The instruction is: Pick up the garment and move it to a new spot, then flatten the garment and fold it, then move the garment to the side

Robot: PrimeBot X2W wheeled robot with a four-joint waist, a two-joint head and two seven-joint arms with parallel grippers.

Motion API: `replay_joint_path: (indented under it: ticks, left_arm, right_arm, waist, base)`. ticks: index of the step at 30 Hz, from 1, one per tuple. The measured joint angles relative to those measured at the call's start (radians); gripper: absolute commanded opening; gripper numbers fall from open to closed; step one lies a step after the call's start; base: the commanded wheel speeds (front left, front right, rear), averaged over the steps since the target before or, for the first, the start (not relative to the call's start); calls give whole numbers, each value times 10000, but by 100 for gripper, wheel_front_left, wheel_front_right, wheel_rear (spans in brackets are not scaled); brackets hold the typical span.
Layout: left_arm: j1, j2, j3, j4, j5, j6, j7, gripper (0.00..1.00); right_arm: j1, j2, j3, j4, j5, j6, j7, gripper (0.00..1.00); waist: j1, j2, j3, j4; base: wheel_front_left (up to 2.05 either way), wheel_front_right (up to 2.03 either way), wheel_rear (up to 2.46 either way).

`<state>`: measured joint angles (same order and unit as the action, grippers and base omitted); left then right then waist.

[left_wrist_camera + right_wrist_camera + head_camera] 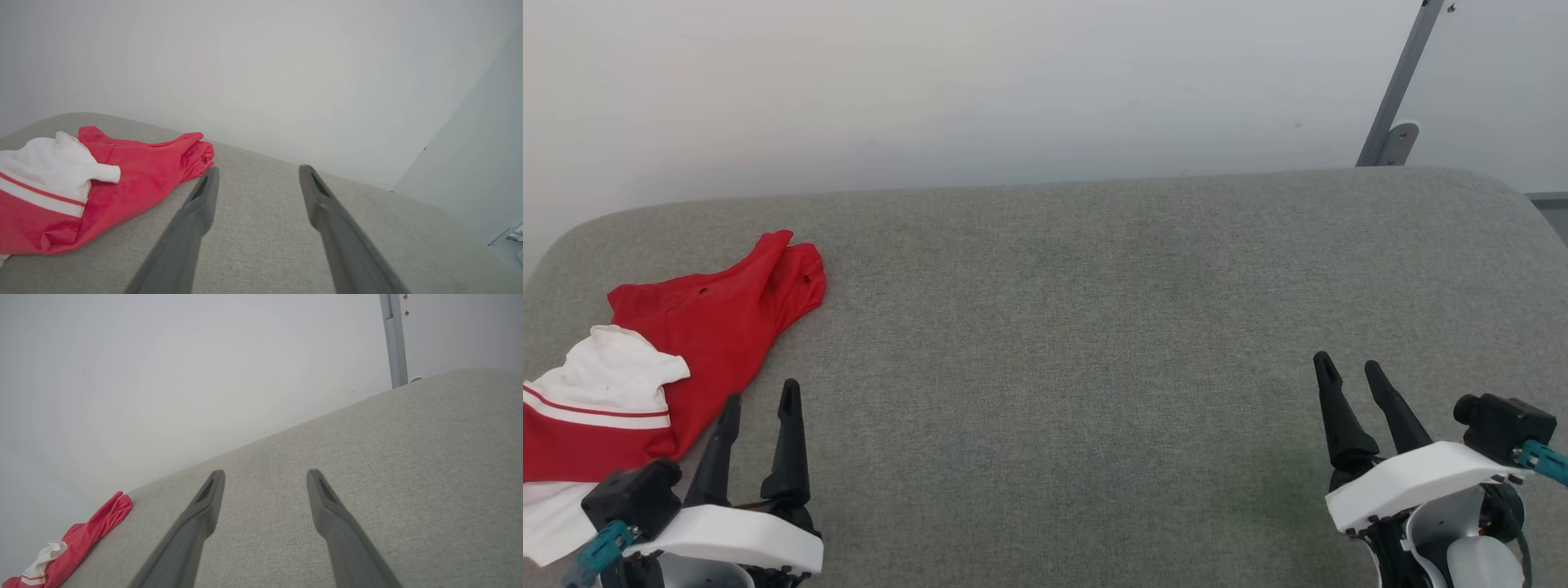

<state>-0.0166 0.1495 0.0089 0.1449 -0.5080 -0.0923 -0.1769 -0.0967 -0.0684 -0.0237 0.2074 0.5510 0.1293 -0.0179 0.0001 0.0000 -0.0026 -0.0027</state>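
Pretty sure I'm right at the start here: the shirt (707, 343) hasn't been picked up yet. It's lying in a crumpled heap at the far left end of the grey padded top (1054, 327), red body bunched up with a white sleeve flopped over it, and part of it runs out past the left edge of my head view.

My left gripper (761, 392) is wide open and holding nothing. It sits just beside the shirt's near edge, not touching it. My right gripper (1348, 363) is also spread open and empty, well apart from the shirt, over bare fabric on the right.

Next move, I reckon: swing the left one over the heap, come down, and pinch a decent fold of cloth, not just the loose sleeve.
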Motion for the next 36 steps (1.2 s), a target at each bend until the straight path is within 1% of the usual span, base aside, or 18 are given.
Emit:
replay_joint_path:
  ticks: [23,36]
  left_arm:
    - [115,36,61,-148,1987,-192,-495,100]
    - [166,92,38,-198,2834,-234,-715,100]
  right_arm:
    - [14,27,84,-255,-1799,2,-176,100]
    - [31,38,109,-376,-2660,2,-267,100]
  waist:
    - [0,0,1,1]
    - [0,0,25,13]
  base:
    - [0,0,0]
    - [0,0,0]
